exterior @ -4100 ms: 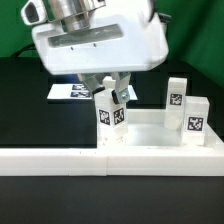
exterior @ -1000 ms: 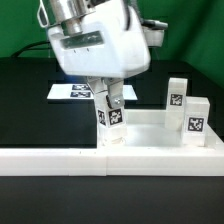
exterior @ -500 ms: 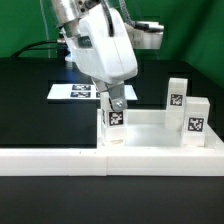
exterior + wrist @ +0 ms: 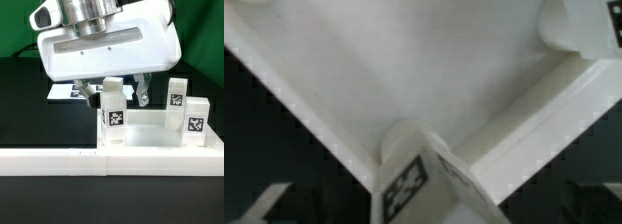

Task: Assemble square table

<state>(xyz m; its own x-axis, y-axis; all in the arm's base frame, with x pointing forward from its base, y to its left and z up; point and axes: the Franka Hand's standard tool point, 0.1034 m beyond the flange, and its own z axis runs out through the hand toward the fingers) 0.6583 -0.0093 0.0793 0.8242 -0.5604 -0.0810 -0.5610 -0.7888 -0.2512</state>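
Note:
The white square slab [image 4: 150, 128] lies behind the low border wall, and the wrist view [image 4: 420, 70] shows its raised rim. One tagged white leg [image 4: 113, 113] stands upright at the slab's near corner, towards the exterior view's left. It also shows in the wrist view [image 4: 423, 178]. My gripper [image 4: 124, 95] hangs just above it, open. Its fingers [image 4: 146, 94] stand apart on either side of the leg's top and do not touch it. Two more tagged legs [image 4: 177, 98] [image 4: 195, 121] stand at the exterior view's right.
The long low white border wall [image 4: 60, 160] runs along the front. The marker board [image 4: 68, 92] lies flat behind the gripper on the black table. Green cloth hangs at the back.
The gripper was shut on the upright leg and was turning with it. It has now let go, opened and swung back square. The leg stays standing at the slab's corner.

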